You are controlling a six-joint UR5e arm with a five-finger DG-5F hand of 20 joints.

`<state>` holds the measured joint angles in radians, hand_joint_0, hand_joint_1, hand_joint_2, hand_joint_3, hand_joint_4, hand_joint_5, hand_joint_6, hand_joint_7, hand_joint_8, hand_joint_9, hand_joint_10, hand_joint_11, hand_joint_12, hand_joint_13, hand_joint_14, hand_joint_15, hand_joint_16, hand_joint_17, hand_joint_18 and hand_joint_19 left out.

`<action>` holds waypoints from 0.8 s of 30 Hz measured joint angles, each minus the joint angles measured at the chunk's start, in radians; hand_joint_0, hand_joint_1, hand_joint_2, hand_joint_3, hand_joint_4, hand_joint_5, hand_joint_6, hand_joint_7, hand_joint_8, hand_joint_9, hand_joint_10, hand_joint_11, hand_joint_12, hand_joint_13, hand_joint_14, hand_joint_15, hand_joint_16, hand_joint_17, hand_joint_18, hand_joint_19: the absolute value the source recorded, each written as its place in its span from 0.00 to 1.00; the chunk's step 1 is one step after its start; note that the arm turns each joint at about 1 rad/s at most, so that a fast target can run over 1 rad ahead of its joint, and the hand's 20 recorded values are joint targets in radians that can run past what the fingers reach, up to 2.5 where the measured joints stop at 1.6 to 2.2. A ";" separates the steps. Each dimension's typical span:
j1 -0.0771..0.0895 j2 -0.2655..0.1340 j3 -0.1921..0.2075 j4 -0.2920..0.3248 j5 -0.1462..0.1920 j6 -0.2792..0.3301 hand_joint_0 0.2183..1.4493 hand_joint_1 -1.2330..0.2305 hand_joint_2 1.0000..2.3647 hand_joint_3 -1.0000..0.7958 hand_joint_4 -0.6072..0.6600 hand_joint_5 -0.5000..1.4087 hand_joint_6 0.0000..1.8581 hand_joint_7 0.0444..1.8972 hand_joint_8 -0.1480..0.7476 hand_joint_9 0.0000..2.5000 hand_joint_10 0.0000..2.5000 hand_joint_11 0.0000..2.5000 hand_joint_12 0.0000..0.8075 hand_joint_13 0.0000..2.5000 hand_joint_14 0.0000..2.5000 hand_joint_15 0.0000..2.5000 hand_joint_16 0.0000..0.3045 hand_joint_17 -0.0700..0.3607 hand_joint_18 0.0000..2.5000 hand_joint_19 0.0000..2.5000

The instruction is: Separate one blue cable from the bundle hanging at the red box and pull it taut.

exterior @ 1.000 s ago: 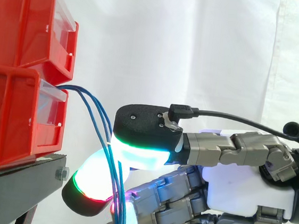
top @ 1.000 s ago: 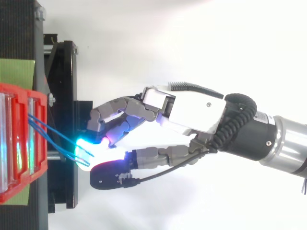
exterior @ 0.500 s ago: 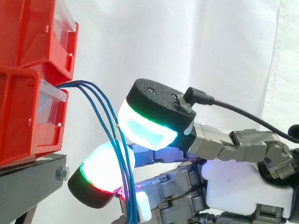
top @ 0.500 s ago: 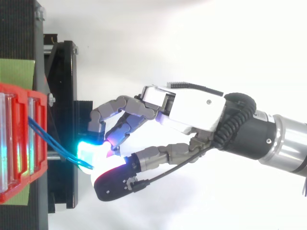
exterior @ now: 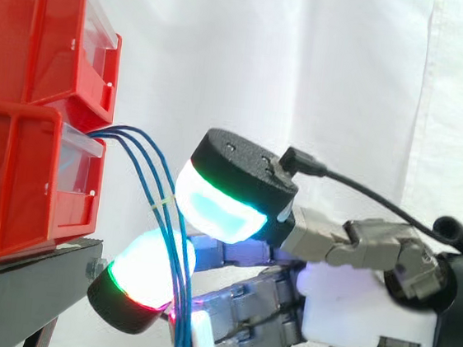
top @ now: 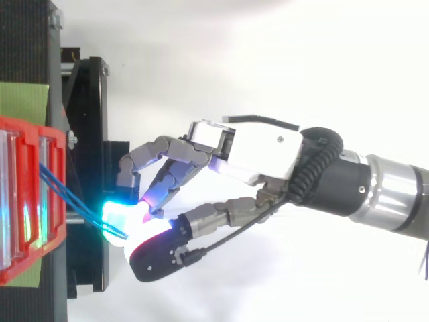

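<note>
Three thin blue cables [exterior: 146,160] leave the lower red bin [exterior: 15,184] and arc down to the right, held together by a small white tie. My hand [exterior: 368,296] reaches in from the right. The cables run down across the front of a white-and-red glowing fingertip [exterior: 141,284], just left of the cyan-green thumb pad [exterior: 229,198], which sits slightly above that fingertip. The fingers are loosely bent and pinch nothing. From above, the cables [top: 67,198] end between the cyan fingertip [top: 115,218] and the black thumb pad [top: 161,255].
A second red bin [exterior: 39,29] is stacked on the lower one. Both stand on a black stand [exterior: 20,292] at the left. A green sheet [top: 23,100] lies under the bins. A white curtain hangs behind.
The thumb pad, pressed down on the cables and fingertip a second ago, has lifted off. Since then the whole hand has shifted left toward the bins and slightly down.
</note>
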<state>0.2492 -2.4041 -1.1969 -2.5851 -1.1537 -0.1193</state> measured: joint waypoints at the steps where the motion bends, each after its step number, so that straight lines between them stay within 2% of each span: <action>1: -0.001 -0.003 0.001 0.008 -0.003 0.005 0.29 0.40 0.00 0.30 0.61 0.14 0.45 0.48 0.55 0.39 0.01 0.38 0.46 0.42 0.01 0.28 0.16 0.42 0.28 0.25; 14: -0.006 -0.010 0.002 0.043 -0.012 0.016 0.29 0.41 0.00 0.31 0.61 0.15 0.38 0.51 0.54 0.39 0.01 0.38 0.47 0.42 0.01 0.28 0.16 0.42 0.28 0.25; 19: -0.007 -0.010 0.002 0.049 -0.013 0.017 0.30 0.41 0.01 0.34 0.61 0.15 0.38 0.52 0.56 0.36 0.01 0.31 0.47 0.40 0.01 0.24 0.16 0.42 0.28 0.24; 24: -0.007 -0.010 0.001 0.054 -0.014 0.017 0.30 0.42 0.01 0.36 0.61 0.15 0.37 0.52 0.55 0.36 0.01 0.31 0.48 0.39 0.01 0.25 0.16 0.42 0.28 0.25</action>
<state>0.2424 -2.4145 -1.1956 -2.5307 -1.1673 -0.1020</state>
